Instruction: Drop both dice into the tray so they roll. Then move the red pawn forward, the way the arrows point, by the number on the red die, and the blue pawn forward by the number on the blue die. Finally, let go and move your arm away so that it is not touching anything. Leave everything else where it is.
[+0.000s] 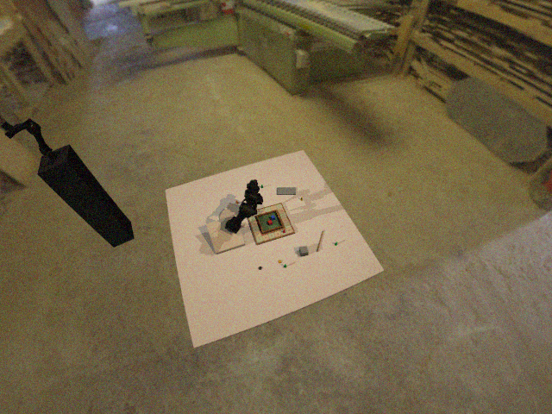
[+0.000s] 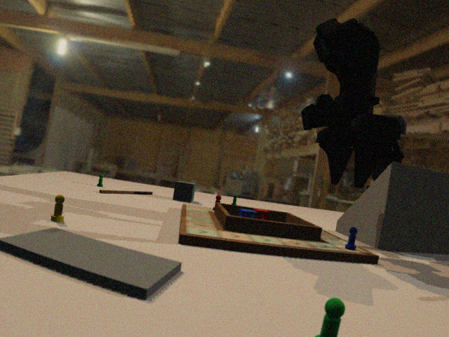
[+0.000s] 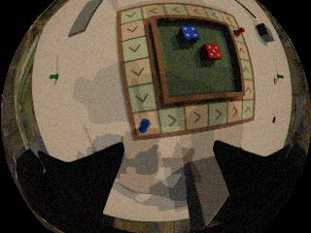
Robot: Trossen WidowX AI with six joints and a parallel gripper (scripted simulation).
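Observation:
The blue die (image 1: 272,217) (image 2: 248,213) (image 3: 190,33) and the red die (image 1: 269,222) (image 2: 262,213) (image 3: 212,50) lie in the green-floored tray (image 2: 271,232) (image 3: 159,68), each with several pips on top. The tray sits in the middle of the arrow-marked board (image 2: 275,250) (image 3: 137,73). The blue pawn (image 2: 351,239) (image 3: 144,125) stands upright on the board's corner square nearest the gripper. The red pawn (image 1: 284,231) (image 2: 217,201) (image 3: 239,32) stands on the opposite side, beyond the tray. My gripper (image 2: 347,184) (image 3: 170,148) is open and empty, well above the blue pawn and not touching it.
A big grey block (image 2: 413,210) (image 3: 211,186) stands beside the blue pawn's corner. A flat grey slab (image 1: 285,191) (image 2: 90,259), a small grey cube (image 1: 303,250) (image 2: 184,191), a stick (image 1: 320,241) (image 2: 125,192), a yellow pawn (image 2: 58,209) and green pawns (image 2: 332,315) (image 3: 53,77) surround the board.

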